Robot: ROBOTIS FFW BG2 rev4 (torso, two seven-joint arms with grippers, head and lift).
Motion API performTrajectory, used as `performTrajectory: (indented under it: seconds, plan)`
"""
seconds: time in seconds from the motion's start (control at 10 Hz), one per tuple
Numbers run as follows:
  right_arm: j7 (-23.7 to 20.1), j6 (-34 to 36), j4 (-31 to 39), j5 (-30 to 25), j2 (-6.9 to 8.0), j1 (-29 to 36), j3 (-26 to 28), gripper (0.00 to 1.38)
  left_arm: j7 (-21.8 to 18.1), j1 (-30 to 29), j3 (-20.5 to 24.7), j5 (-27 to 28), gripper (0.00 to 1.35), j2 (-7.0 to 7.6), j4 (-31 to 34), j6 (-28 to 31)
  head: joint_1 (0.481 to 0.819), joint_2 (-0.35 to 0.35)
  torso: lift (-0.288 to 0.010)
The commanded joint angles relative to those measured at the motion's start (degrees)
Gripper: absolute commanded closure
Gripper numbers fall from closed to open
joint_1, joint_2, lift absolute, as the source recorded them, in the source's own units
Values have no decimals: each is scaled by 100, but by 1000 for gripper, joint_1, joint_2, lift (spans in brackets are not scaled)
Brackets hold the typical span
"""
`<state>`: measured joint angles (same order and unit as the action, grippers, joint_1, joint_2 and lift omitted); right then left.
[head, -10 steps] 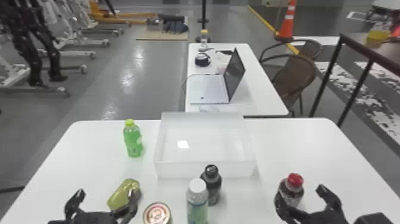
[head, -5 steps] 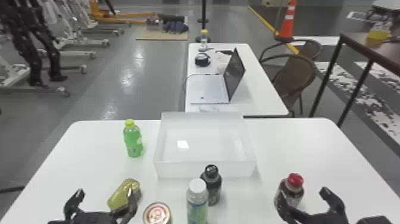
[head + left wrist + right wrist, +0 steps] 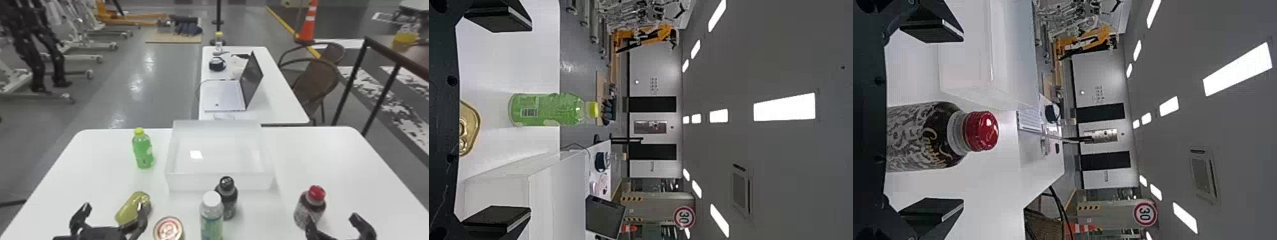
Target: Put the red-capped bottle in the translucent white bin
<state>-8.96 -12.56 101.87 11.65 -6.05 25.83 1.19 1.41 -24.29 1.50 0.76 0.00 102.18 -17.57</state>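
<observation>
Can (image 3: 168, 229) seemingly before bin (image 3: 191, 182), bottle (image 3: 309, 206) front-right of it.

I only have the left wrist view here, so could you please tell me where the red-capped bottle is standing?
Observer: In the head view, the red-capped bottle stands upright on the table, to the right of the translucent white bin and nearer the robot.
Operator: Thank you. Could you also tell me how the right gripper is lined up with it?
Observer: In the right wrist view, the bottle shows between the spread fingers of the right gripper, with a gap on each side.
</observation>
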Motion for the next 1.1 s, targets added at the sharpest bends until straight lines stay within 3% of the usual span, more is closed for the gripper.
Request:
performTrajectory:
  seconds: [0.0,0.3,1.0]
  plan:
    - [0,-107,-176,-75,-19,1,83,125,0,29,-1,-6,15,-15,-40,-36,549,0,-100]
    - [-79,-353,-668,-119,-213,-157,197,121,9,56,-1,56,15,-15,-58,-124,549,0,-100]
    - [-862,-397,-1819,-268,-283,-1036,285,47,9,91,-10,65,15,-15,-93,-176,549,0,-100]
